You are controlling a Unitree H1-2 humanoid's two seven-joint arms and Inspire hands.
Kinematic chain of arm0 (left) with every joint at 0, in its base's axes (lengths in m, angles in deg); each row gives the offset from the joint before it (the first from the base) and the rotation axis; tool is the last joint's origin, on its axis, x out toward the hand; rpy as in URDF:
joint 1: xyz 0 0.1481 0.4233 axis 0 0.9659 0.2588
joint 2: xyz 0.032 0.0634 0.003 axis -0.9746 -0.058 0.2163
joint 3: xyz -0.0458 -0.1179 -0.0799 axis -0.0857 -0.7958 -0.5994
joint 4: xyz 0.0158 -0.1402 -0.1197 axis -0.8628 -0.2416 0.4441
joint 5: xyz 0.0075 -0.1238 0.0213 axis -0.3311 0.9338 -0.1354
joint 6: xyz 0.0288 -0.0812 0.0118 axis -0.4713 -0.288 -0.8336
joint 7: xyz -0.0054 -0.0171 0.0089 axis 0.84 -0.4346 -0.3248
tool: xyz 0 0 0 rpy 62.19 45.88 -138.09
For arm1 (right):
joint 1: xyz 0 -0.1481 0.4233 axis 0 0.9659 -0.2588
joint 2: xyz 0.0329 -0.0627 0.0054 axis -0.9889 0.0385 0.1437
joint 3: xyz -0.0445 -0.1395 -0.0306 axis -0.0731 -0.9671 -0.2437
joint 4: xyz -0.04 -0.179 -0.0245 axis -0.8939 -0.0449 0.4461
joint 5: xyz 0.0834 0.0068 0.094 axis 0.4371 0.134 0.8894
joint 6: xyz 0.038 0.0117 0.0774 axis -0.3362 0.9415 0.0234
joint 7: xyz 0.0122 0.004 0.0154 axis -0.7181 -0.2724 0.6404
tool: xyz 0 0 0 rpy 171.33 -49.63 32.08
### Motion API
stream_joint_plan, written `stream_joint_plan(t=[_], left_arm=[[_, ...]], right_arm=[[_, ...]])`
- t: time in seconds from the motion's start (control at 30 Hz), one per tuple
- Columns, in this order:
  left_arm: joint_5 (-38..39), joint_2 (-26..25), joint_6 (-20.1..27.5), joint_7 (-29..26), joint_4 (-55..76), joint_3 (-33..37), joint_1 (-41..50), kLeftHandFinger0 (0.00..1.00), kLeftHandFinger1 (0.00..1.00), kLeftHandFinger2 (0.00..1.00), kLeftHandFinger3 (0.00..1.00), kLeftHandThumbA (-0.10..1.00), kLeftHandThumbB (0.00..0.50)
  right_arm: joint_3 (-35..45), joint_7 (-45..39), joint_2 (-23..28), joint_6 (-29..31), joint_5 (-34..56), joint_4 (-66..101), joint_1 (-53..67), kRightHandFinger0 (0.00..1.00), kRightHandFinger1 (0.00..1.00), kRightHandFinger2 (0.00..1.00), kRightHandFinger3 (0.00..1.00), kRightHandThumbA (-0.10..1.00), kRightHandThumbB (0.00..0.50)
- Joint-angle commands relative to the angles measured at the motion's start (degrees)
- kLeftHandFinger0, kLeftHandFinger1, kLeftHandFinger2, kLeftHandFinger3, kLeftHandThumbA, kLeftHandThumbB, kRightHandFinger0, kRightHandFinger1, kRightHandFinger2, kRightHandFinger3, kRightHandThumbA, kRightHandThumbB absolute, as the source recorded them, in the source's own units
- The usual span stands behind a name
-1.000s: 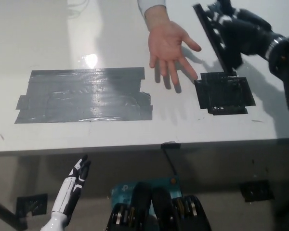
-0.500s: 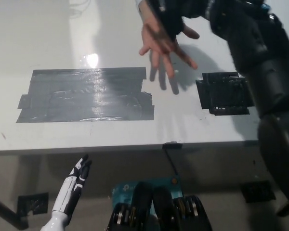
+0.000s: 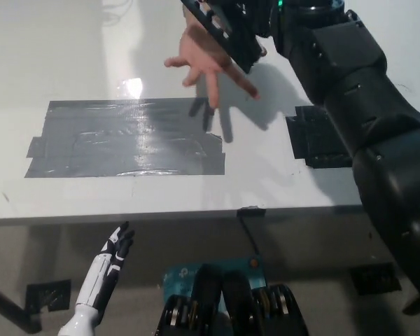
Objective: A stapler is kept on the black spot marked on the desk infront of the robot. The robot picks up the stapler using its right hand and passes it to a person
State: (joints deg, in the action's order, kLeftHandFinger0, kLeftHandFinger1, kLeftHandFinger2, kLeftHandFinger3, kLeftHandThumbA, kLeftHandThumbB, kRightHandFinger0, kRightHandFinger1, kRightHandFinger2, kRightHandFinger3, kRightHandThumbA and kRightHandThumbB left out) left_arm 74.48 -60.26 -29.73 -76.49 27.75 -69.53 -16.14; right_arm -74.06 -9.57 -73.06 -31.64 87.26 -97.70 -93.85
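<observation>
Stapler, black, sits at the top of the head view, held up off the worktop, tilted, lying over the person's hand. Right hand is at the top edge, mostly merged with the stapler's dark shape; it appears clenched around the stapler, though the exact fingers are hard to separate. Black right arm runs diagonally from the lower right up to the top middle, covering much of the right side.

Person's hand is palm-up, spread, directly under the stapler, touching or nearly touching it; cannot tell which.

Black spot on the worktop is bare, partly hidden by the right arm, well apart from the stapler. Large grey tape patch lies left of centre, near the worktop's front edge, with open white surface above it and to its left.

Left hand hangs below the worktop's front edge at lower left, fingers released and straight, holding nothing.
</observation>
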Motion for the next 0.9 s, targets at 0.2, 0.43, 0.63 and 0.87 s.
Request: stream_joint_plan(t=[0.2,0.43,0.63,0.87], left_arm=[[0.1,-1.0,0.4,0.9,2.0,0.3,-0.9,0.97,0.93,0.94,1.00,1.00,0.449],[0.5,-1.0,-0.1,1.0,2.1,0.2,-1.2,0.97,0.92,0.94,1.00,1.00,0.440],[0.2,-1.0,-0.8,1.1,2.4,0.4,-1.5,0.95,0.92,0.94,1.00,1.00,0.442],[0.1,-0.9,-1.5,1.0,2.8,0.5,-1.9,0.93,0.91,0.93,1.00,1.00,0.425]], right_arm=[[-8.8,-4.7,1.5,10.8,-10.5,-0.4,-4.2,1.00,1.00,1.00,1.00,0.91,0.242],[-9.4,-8.7,1.7,12.0,-11.6,-1.1,-3.2,1.00,1.00,1.00,1.00,0.96,0.405],[-9.1,-10.3,2.2,14.0,-12.4,-0.5,-3.2,1.00,1.00,1.00,1.00,1.00,0.458],[-8.7,-13.0,5.7,15.5,-13.7,5.7,-3.9,1.00,1.00,1.00,1.00,1.00,0.364]])
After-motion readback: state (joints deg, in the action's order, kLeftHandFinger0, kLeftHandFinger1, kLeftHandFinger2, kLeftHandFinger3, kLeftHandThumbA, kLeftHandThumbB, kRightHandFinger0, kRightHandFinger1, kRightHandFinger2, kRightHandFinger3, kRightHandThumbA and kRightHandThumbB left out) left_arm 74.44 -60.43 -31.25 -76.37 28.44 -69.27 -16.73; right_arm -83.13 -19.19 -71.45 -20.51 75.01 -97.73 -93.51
